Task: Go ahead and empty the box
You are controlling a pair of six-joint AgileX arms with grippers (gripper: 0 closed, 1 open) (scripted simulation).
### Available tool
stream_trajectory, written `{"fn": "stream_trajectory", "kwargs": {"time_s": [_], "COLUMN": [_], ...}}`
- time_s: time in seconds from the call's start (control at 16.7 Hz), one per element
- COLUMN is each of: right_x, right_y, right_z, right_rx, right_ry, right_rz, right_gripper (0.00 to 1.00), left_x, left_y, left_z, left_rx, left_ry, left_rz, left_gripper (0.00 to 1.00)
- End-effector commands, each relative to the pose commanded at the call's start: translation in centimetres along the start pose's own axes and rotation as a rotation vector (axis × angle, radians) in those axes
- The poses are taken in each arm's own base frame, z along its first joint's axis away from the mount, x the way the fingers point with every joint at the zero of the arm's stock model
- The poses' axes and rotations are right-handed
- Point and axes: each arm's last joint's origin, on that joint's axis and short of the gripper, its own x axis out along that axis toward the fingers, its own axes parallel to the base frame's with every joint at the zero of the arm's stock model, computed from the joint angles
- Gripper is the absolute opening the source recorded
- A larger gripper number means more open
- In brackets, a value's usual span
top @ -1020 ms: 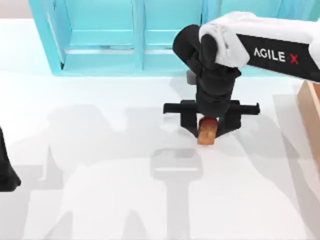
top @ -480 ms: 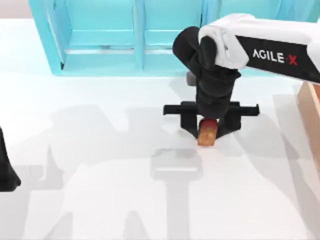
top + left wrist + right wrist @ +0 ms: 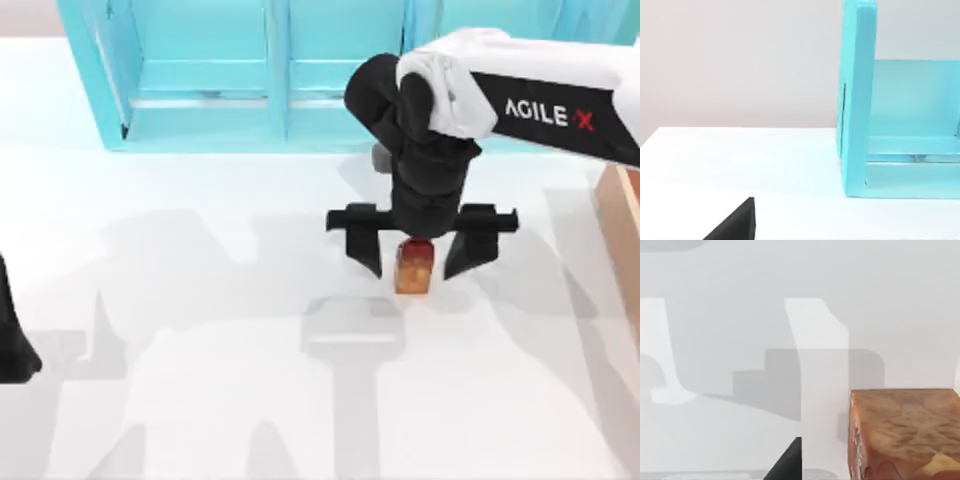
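Cabinet (image 3: 270,75) walls in cyan run along the far edge of the white table (image 3: 180,300), its open compartments facing the work area; the left wrist view looks past one of its upright side panels (image 3: 855,100) into a compartment that holds nothing I can make out. Shadows of the arms fall across the tabletop around the middle. Well apart from the cabinet front, near the table's centre, a small red-orange carton (image 3: 414,268) stands on the table, and the right wrist view shows its mottled brown top (image 3: 905,432) close up. Directly over it hangs the right gripper (image 3: 420,262), reaching in from the right side, its two black fingers (image 3: 366,245) spread wide, one on each side of the carton with a clear gap to each (so it grips nothing and touches nothing that I can see). At the table's right edge, partly cut off, sits the box (image 3: 620,225), a tan wooden wall of it in view; what lies inside cannot be told. My left arm is parked at the left edge of the table, its gripper (image 3: 735,225) a dark wedge in its own wrist view.
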Motion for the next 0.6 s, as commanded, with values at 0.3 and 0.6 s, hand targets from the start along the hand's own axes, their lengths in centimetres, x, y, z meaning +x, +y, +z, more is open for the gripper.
{"fn": "stream_trajectory", "kwargs": {"time_s": [0.3, 0.6], "right_x": [0.00, -0.10], "right_y": [0.00, -0.05], "right_z": [0.00, 0.06], "right_rx": [0.000, 0.002], "right_ry": [0.000, -0.001], "right_rz": [0.000, 0.000], "right_gripper": [1.00, 1.00], "left_x": [0.00, 0.00], "left_y": [0.00, 0.00], "left_z": [0.00, 0.00], "left_rx": [0.000, 0.000], "left_ry": [0.000, 0.000], "left_rz": [0.000, 0.000], "left_gripper": [1.00, 1.00]}}
